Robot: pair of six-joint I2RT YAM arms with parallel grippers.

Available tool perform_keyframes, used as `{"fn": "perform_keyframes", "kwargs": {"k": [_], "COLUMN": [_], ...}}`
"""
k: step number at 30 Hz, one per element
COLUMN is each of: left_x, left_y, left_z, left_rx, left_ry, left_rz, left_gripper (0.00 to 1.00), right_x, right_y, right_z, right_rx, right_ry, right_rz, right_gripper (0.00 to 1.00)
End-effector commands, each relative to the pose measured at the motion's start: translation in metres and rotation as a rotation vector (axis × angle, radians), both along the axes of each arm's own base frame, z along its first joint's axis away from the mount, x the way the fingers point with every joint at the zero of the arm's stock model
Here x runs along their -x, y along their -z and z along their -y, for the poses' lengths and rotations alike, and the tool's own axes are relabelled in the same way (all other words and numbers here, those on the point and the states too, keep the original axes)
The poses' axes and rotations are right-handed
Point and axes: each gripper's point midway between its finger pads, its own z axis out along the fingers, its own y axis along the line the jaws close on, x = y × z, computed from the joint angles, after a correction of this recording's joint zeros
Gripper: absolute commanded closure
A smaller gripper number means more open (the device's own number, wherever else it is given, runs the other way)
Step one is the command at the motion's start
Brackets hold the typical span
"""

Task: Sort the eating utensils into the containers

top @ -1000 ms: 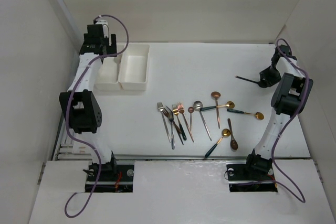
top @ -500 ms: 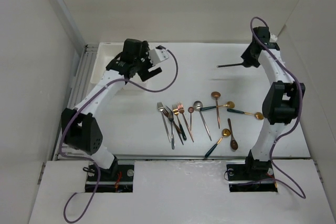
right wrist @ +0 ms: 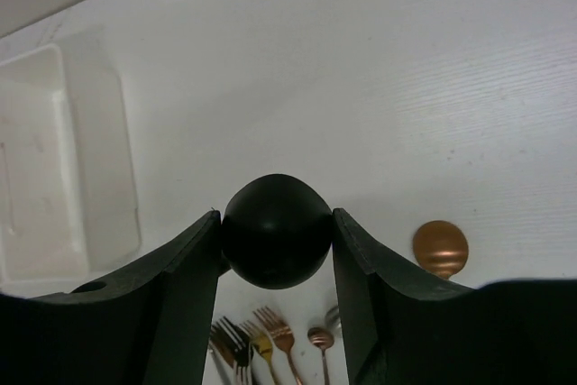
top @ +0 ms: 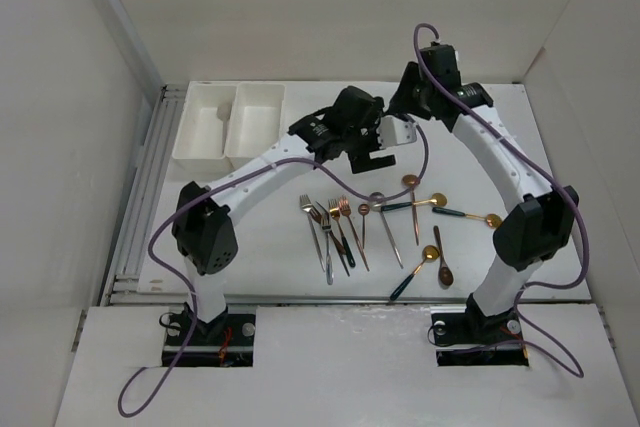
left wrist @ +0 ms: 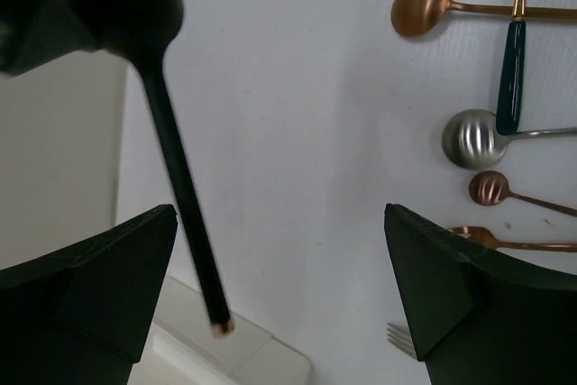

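Top external: noted bins [top: 229, 127] at far left of desk [top: 260, 237], white, joined side by side, long sides touching. Counted a bunch of forks [top: 341, 207] near desk centre, packed side by side and partly overlapping, tines toward far edge. Found spoons [top: 410, 181] fanned out to right of forks, gold, copper and silver, some with dark green handles, a couple crossing each other. Lying flat on desk, well apart from bins. Logged both arms stretched in over mid-desk, ends close together just beyond forks and spoons. Left wrist: left jaws spread wide, gripping nothing, bare desk showing between fingers [left wrist: 90, 295]. Spotted black spoon [left wrist: 171, 151] in air at upper left, bowl uppermost, slim handle slanting down to a copper tip near left finger; cannot tell whether touching it. Caught more spoons at right edge, bowls copper and silver, one green handle, all down on desk. Right wrist: right jaws closed on black spoon, round bowl pinched between both fingers, held above desk. Seen past it one of the bins at left, a copper spoon bowl at right, fork tines along bottom edge.
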Motion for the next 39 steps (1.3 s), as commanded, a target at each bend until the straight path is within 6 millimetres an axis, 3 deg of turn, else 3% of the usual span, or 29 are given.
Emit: {"fn": "perform_keyframes", "kwargs": {"k": [1, 5, 7, 11, 16, 20, 23, 32, 35, 39], "left_x": [-0.012, -0.024, -0.03, -0.037, -0.05, -0.039, -0.03, 0.0, -0.002, -0.021], "left_y": [-0.022, -0.004, -0.006, -0.002, -0.008, -0.025, -0.026, -0.042, -0.035, -0.014], "left_z": [-0.002, -0.007, -0.01, -0.017, -0.029, -0.029, -0.03, -0.051, -0.052, -0.054], "left_rx": [0.069, 0.032, 0.044, 0.066, 0.076, 0.09, 0.074, 0.067, 0.046, -0.005], "left_ry": [-0.116, -0.202, -0.226, -0.275, -0.322, -0.253, -0.214, -0.124, -0.118, -0.126], "left_rz": [-0.006, -0.021, -0.016, -0.028, 0.004, 0.029, 0.012, -0.011, 0.004, 0.005], "left_gripper": [0.01, 0.06, 0.1, 0.33, 0.29, 0.21, 0.15, 0.14, 0.09, 0.06], "right_x": [0.011, 0.024, 0.026, 0.029, 0.025, 0.019, 0.014, 0.014, 0.015, 0.018], "right_y": [-0.03, -0.034, -0.031, -0.034, -0.038, -0.033, -0.03, -0.028, -0.028, -0.034], "right_z": [-0.012, -0.024, -0.032, -0.043, -0.044, -0.045, -0.048, -0.051, -0.053, -0.06], "right_rx": [-0.053, -0.073, -0.087, -0.112, -0.103, -0.093, -0.089, -0.07, -0.065, -0.078], "right_ry": [-0.023, -0.056, -0.07, -0.086, -0.074, -0.066, -0.066, -0.073, -0.074, -0.093], "right_rz": [0.08, 0.089, 0.084, 0.089, 0.104, 0.092, 0.084, 0.068, 0.07, 0.084], "right_gripper": [1.0, 1.0, 1.0, 1.0, 1.0, 1.0, 1.0, 1.0, 1.0, 1.0]}}
